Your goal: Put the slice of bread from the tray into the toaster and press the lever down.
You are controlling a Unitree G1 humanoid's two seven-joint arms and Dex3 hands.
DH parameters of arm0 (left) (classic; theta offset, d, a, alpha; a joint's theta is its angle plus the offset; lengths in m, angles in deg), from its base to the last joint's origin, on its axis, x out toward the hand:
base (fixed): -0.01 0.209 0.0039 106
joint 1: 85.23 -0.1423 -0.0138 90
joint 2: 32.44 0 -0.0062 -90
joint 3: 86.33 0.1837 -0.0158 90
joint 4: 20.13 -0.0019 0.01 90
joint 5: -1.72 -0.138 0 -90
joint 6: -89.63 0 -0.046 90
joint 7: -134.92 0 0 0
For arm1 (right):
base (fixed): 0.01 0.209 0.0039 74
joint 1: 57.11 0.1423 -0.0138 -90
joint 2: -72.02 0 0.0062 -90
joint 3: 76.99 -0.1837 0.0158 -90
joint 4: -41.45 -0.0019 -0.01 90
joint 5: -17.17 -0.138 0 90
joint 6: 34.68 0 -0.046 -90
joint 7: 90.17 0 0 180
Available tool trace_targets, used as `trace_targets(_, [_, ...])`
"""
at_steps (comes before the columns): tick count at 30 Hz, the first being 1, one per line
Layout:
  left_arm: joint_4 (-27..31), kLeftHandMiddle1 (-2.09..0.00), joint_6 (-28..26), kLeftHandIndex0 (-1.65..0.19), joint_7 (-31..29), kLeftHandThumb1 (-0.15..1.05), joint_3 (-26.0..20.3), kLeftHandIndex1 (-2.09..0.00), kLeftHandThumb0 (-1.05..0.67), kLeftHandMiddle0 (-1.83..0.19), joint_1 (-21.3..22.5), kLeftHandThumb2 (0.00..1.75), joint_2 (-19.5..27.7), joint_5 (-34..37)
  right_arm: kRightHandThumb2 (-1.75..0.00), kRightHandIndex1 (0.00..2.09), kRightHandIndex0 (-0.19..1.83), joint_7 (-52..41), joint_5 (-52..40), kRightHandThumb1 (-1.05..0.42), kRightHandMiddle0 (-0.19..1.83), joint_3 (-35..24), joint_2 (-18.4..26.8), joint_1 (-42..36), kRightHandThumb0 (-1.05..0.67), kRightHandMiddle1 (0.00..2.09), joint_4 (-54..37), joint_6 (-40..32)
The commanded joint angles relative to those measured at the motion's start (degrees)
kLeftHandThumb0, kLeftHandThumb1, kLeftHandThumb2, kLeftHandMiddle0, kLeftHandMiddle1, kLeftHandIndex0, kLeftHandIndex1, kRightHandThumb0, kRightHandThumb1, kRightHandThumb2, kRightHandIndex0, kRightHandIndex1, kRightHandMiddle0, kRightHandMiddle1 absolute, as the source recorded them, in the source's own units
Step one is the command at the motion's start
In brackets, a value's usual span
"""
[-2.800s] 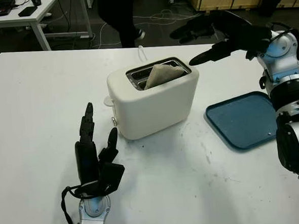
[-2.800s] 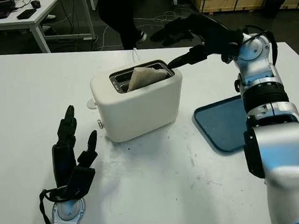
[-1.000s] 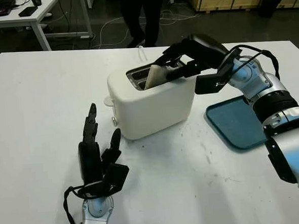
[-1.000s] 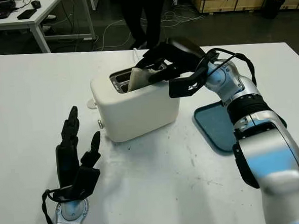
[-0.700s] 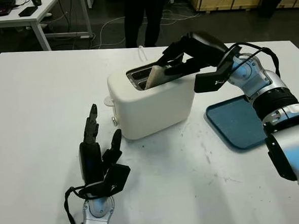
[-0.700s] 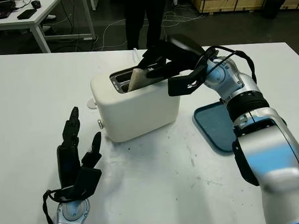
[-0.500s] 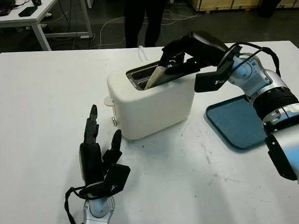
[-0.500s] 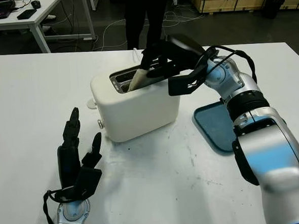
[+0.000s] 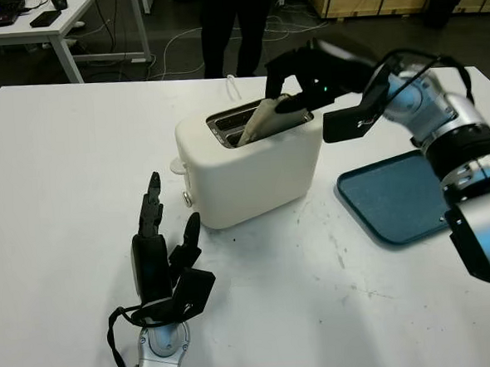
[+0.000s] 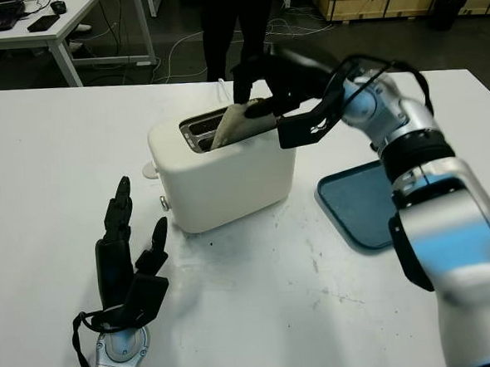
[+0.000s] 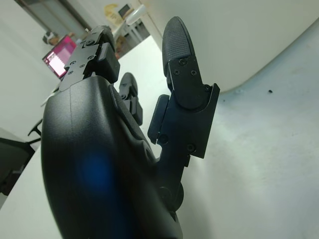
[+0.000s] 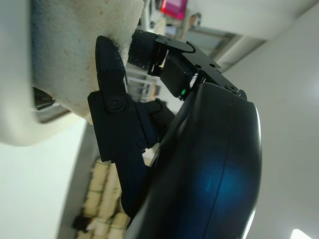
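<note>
the right robot hand (image 9: 305, 76) is grasping the bread slice (image 9: 266, 116), tilted half inside the toaster (image 9: 252, 162) slot; it may jam crooked. left robot hand (image 9: 163, 267) released, above the desk (image 9: 53, 178).

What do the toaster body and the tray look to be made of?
Toaster: likely matte cream plastic, with smooth rounded corners and no glare; its slot rim looks like shiny metal. Tray: probably moulded blue plastic, with a dull, finely textured surface and raised rounded lip.

bread (image 9: 268, 118): we are seeing its lower part hiding inside the toaster (image 9: 252, 162) slot
lever: we are making it out at the toaster's left end
right hand (image 9: 301, 72): blurring, its fingers covering the bread's far edge
person (image 9: 235, 18): the top edge is cutting off the body
</note>
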Motion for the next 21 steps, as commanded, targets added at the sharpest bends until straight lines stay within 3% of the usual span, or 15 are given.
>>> trace_targets(1, [0.0,-0.05,0.4,-0.16,0.6,0.92,0.6,0.00,-0.53,-0.19,0.1,0.55,-2.1,-0.1,-0.17,1.74,1.00,0.7,0.9,-0.92,0.79,0.6,0.6,2.2,-0.46,1.62,0.2,1.4])
trace_targets(6, [-0.4,-0.06,0.7,-0.16,1.3,0.92,1.0,0.00,-0.53,-0.20,0.2,0.55,-2.3,-0.2,-0.15,1.75,1.01,-0.8,1.3,-0.92,0.72,1.7,0.2,3.7,-0.44,1.74,0.2,2.7])
trace_targets(21, [-0.3,-0.06,0.7,-0.15,2.7,0.92,2.2,0.00,-0.55,-0.19,-0.8,0.55,-2.4,0.5,-0.20,1.75,1.05,-1.9,5.8,-0.92,0.79,7.6,-0.7,2.2,-0.53,1.75,-0.1,2.0])
